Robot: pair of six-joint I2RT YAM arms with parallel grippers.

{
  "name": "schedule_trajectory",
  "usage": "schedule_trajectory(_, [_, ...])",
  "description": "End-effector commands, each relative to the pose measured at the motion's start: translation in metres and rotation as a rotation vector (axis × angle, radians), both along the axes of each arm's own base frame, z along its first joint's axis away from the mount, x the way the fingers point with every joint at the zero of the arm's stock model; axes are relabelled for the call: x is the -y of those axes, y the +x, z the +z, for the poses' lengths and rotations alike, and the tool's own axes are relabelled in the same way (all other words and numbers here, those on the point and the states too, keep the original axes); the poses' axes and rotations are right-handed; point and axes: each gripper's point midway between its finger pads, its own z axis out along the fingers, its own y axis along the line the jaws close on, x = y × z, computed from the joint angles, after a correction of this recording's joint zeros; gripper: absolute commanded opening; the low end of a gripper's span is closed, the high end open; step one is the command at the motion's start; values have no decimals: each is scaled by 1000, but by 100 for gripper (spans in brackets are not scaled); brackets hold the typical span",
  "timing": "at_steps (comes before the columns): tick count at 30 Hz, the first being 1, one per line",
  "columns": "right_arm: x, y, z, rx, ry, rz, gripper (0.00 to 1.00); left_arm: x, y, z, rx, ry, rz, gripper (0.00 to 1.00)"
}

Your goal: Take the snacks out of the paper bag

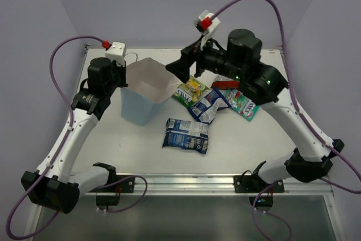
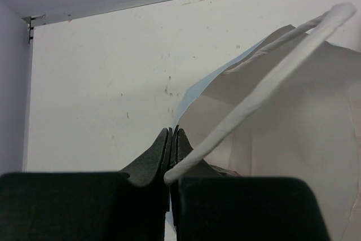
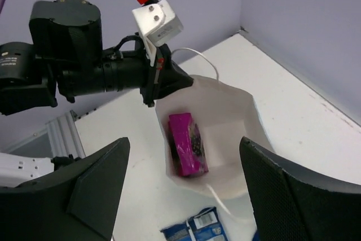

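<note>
A: Blue paper bag (image 1: 138, 108), where?
B: Upright on the table (image 1: 242, 145), left of centre, mouth open, white inside.
A: And the left claw (image 2: 171, 138)?
B: Pinched flat on the bag's left rim, no gap between the fingers; white handle (image 2: 271, 74) looping just beside.
A: And the right claw (image 1: 179, 70)?
B: Spread wide, holding nothing, hanging above the bag's right rim and pointing nearly level, left across the bag.
A: Anything inside?
B: One magenta packet (image 3: 186, 144), deep down, leaning on the wall nearest the left claw.
A: And outside?
B: Five on the table, all right of the bag. Closest to the rim, yellow-green packet (image 1: 192, 90), just beside a blue packet (image 1: 207, 105) on its right. Nearer the arm bases, second blue packet (image 1: 186, 134), flat and apart. Farthest right, teal packet (image 1: 243, 104). Behind those, red packet (image 1: 224, 84), mostly hidden under the right arm.
</note>
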Motion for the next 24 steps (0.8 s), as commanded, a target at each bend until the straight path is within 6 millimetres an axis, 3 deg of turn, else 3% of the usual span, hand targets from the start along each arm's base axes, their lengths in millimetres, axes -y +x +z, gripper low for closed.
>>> schedule_trajectory(1, [-57, 8, -73, -77, -209, 138, 81, 6, -1, 52, 157, -30, -51, 0])
schedule_trajectory(3, [-75, 12, -89, -90, -237, 162, 81, 8, -1, 52, 157, -33, -65, 0])
schedule_trajectory(4, [-90, 16, -113, -124, -269, 174, 80, 10, -2, 52, 157, -37, -75, 0])
schedule_trajectory(7, [-110, 24, -155, -159, -308, 170, 79, 11, -3, 52, 157, -39, -84, 0])
schedule_trajectory(8, [-120, 29, -181, -166, -331, 146, 79, 12, -3, 52, 157, -40, -85, 0])
schedule_trajectory(11, [-132, 35, -225, -189, -350, 107, 79, 15, -4, 50, 151, -44, -104, 0])
schedule_trajectory(15, [-139, 37, -259, -235, -327, 80, 79, 16, -6, 46, 141, -45, -113, 0])
schedule_trajectory(17, [-141, 35, -267, -254, -326, 86, 79, 16, -6, 43, 133, -47, -114, 0])
schedule_trajectory(19, [-146, 22, -259, -275, -311, 155, 80, 16, -8, 42, 133, -47, -115, 0])
schedule_trajectory(24, [-142, -6, -199, -267, -233, 251, 83, 14, -7, 35, 119, -39, -102, 0])
